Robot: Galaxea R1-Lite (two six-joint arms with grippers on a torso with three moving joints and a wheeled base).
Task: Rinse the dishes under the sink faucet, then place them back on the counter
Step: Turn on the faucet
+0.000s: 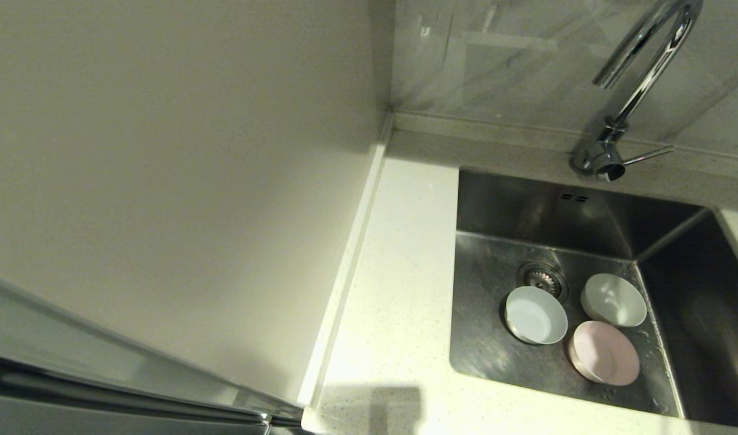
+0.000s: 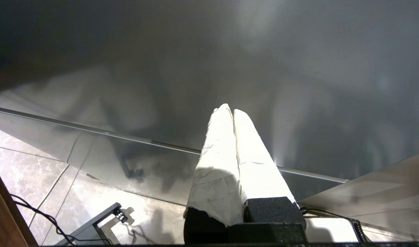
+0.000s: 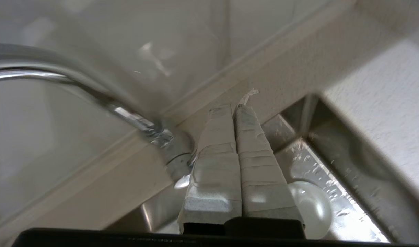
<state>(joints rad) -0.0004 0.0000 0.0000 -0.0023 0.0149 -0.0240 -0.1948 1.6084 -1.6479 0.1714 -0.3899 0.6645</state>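
While all three bowls sit inside the stainless steel sink (image 1: 483, 338), the pale blue bowl (image 1: 535, 315) lies just beside the round drain strainer (image 1: 543, 278), the whitish-green bowl (image 1: 613, 299) rests near the basin's inner corner, and the pale pink bowl (image 1: 604, 353) lies nearest the front wall, close to both others. Behind the basin, the chrome gooseneck faucet (image 1: 647, 66) rises from the speckled off-white surface (image 1: 399, 302), its thin side lever (image 1: 648, 156) pointing away to the right. Near the faucet's base, above the wet back corner of the sink, the right tool (image 3: 234, 109) hangs with its taped fingers (image 3: 214, 151) clenched together on nothing. Over a tiled floor (image 2: 31, 164), away from the sink, the left tool (image 2: 232, 110) is parked, likewise pressed closed and empty.
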